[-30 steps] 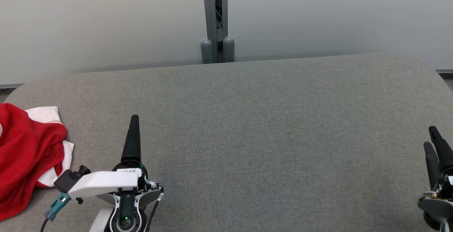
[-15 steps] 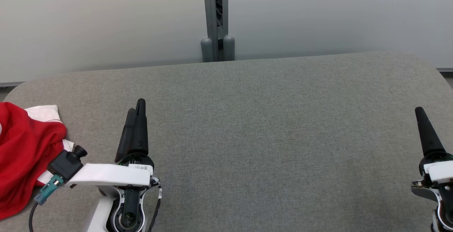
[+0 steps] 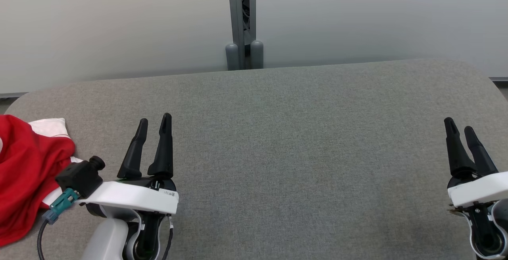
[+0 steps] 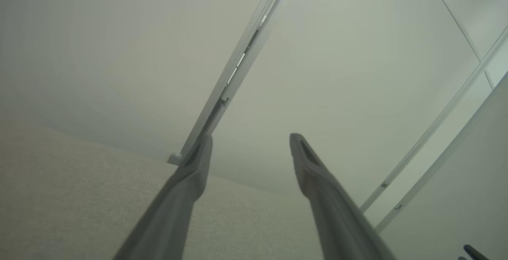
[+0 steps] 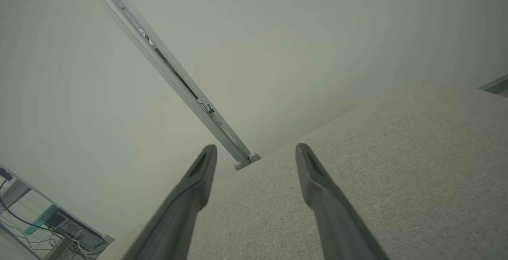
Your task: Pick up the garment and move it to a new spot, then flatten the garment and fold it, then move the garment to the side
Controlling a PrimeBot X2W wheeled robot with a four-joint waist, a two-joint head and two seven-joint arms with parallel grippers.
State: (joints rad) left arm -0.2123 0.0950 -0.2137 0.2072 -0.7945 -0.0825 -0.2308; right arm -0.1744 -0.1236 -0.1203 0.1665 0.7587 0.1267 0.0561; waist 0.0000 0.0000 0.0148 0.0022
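- Left gripper [image 3: 154, 118]: at the near edge, lower left, over the grey table [image 3: 297, 133]. Jaws spread, nothing between the fingers.
- Right gripper [image 3: 458, 124]: at the near edge, lower right. Jaws likewise spread and empty.
- Wrist camera [image 3: 81, 174] on the left arm, with its teal cable plug [image 3: 59, 208]: just beside the cloth, possibly touching it; contact cannot be confirmed.
- Garment [image 3: 27, 172]: red with a white panel, lying crumpled at the table's left edge and partly cut off by the picture's border. Neither gripper holds it.
- Assessment: the pick-up has not begun; the left gripper is the nearer one.
- Risk: the heap is bunched. A pinch may catch only a top fold or several layers at once, so the cloth could come up twisted or slip out.
- Risk: the heap sits at the table's edge. A sideways brush from the forearm could push it off.
- Risk: the plug and cable could snag the fabric as the arm turns towards it.
- Risk: the right gripper is well apart from the garment and faces a long reach across.
- Far side: post [image 3: 241, 22] and pale wall stand behind the table, away from the work.
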